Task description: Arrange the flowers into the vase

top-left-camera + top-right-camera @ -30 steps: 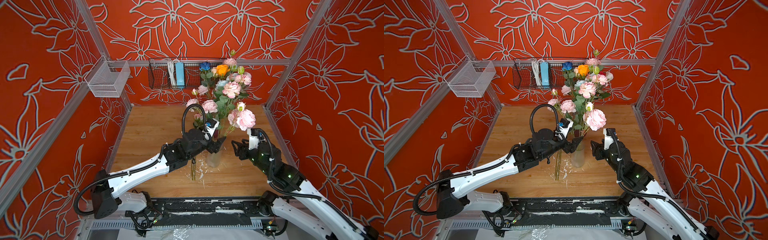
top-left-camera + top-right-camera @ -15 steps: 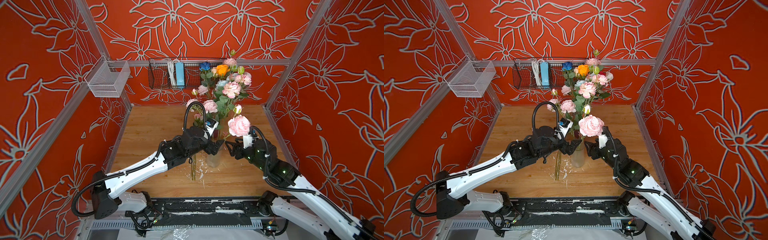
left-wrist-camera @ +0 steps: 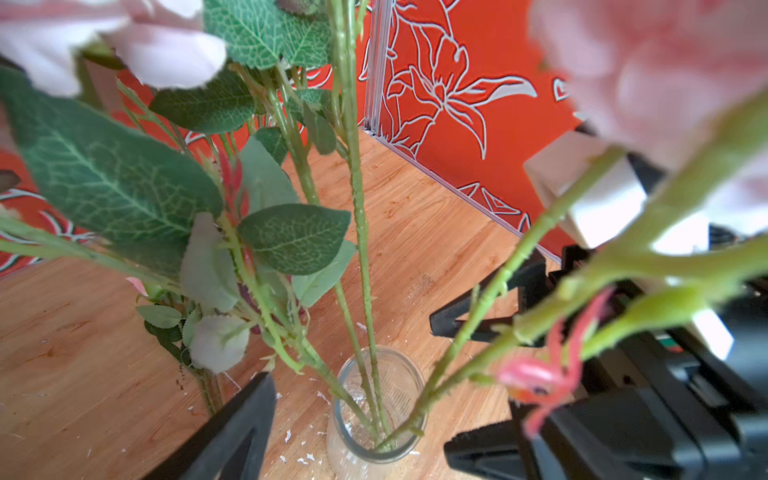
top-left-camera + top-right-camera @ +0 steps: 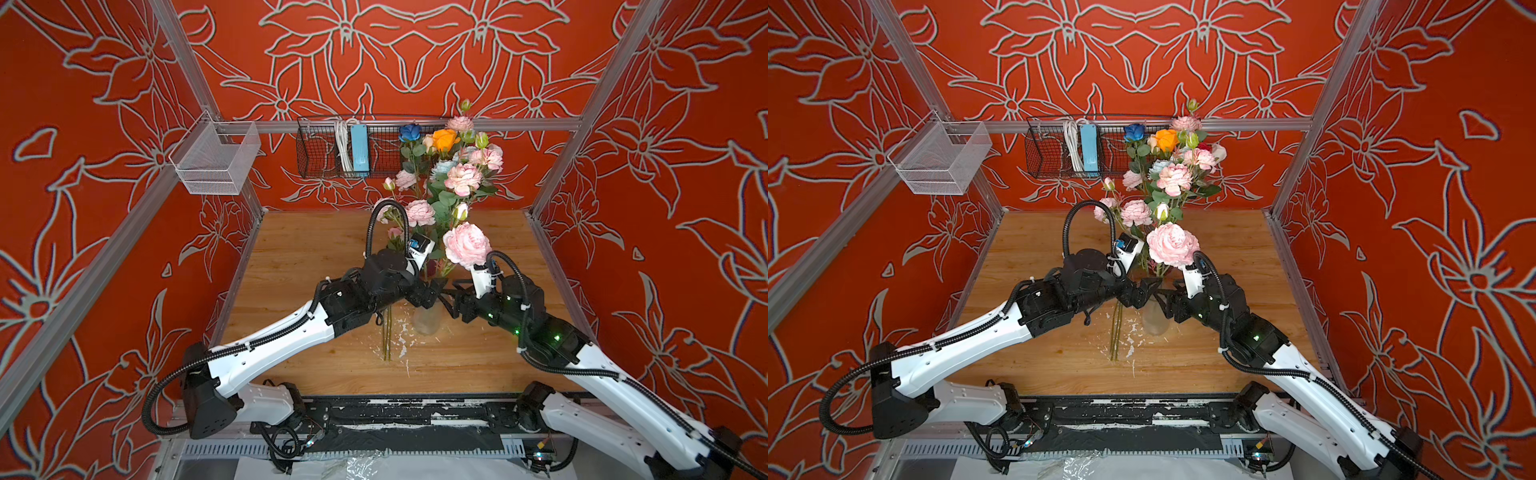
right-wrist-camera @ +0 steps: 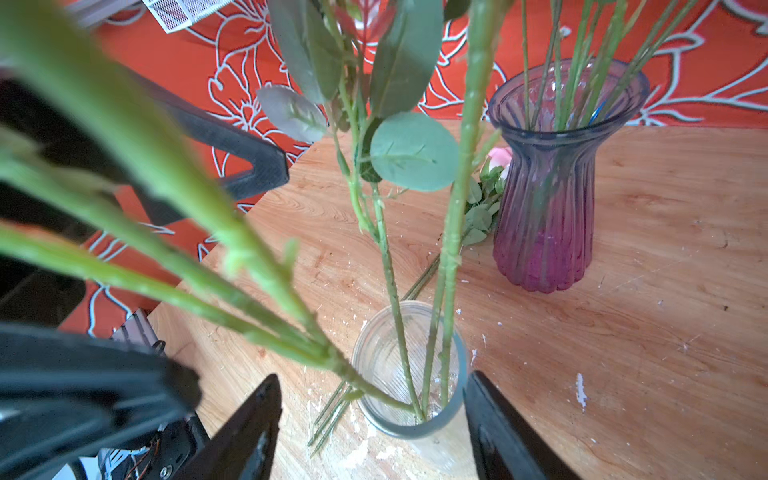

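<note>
1. The left arm stretches low from the left, and its left pincer is spread wide beside the clear vase, gripping nothing.
2. The right arm mirrors it, and the right pincer stands wide astride that vase.
3. Flower stems stand in it. A pink bloom is above both pincers. Loose stems lie on the tabletop.

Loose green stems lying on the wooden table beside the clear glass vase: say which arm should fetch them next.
Left, most likely. The loose green stems lie on the clear glass vase's left side, close to the left gripper, whose jaws stand open. The right gripper sits across the vase from them.
</note>
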